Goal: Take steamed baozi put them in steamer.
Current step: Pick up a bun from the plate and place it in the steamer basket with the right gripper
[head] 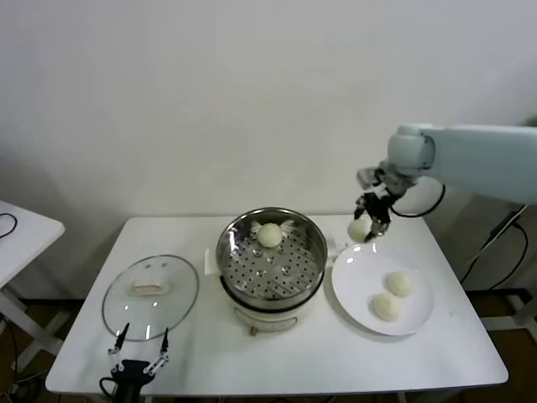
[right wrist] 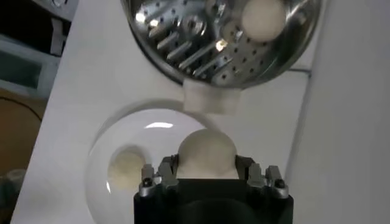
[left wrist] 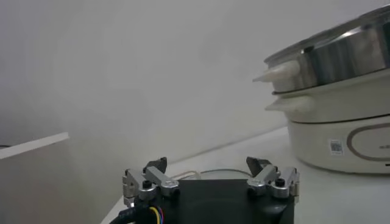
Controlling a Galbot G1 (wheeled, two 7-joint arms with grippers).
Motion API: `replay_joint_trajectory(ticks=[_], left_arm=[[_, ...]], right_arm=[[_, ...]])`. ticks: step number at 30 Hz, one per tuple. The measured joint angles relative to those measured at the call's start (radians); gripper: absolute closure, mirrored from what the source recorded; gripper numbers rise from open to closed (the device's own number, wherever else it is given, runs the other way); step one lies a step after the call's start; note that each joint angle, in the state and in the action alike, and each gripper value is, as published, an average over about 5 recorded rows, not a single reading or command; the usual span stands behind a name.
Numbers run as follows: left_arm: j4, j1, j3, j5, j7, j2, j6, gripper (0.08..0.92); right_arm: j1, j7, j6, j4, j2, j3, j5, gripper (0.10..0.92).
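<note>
My right gripper [head: 366, 225] is shut on a steamed baozi [head: 359, 228], holding it in the air over the far left rim of the white plate [head: 352, 290]; the same baozi [right wrist: 206, 152] fills the space between its jaws in the right wrist view. Two more baozi [head: 399, 283] [head: 386, 306] lie on that plate. The steamer [head: 309, 259] stands mid-table with one baozi [head: 269, 235] on the far side of its perforated tray. My left gripper [head: 138, 351] rests open at the table's front left edge, nothing between its fingers.
A round glass lid [head: 151, 295] lies flat on the table left of the steamer, just beyond the left gripper. A second white table's corner [head: 25, 231] shows at the far left. A white wall backs the table.
</note>
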State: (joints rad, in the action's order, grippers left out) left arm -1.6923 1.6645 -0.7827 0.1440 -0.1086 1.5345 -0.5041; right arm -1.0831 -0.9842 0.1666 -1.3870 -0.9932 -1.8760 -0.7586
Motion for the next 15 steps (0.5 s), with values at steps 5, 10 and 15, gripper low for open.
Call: replay_joint_trajectory(ticks=[5, 10, 15], left_arm=[[-0.002, -0.003, 0.001, 0.0, 0.0, 0.0, 0.0, 0.177], [-0.001, -0.005, -0.003, -0.001, 0.0, -0.002, -0.002, 0.177], [0.006, -0.011, -0.007, -0.004, 0.0, -0.002, -0.003, 0.177]], right_arm=[[-0.049, 0.024, 0.044, -0.051, -0.061, 0.033, -0.076, 0.397], [-0.036, 0.077, 0.103, -0.067, -0.15, 0.081, -0.117, 0.393], [0.022, 0.13, 0.157, -0.048, -0.248, 0.117, -0.13, 0.393]])
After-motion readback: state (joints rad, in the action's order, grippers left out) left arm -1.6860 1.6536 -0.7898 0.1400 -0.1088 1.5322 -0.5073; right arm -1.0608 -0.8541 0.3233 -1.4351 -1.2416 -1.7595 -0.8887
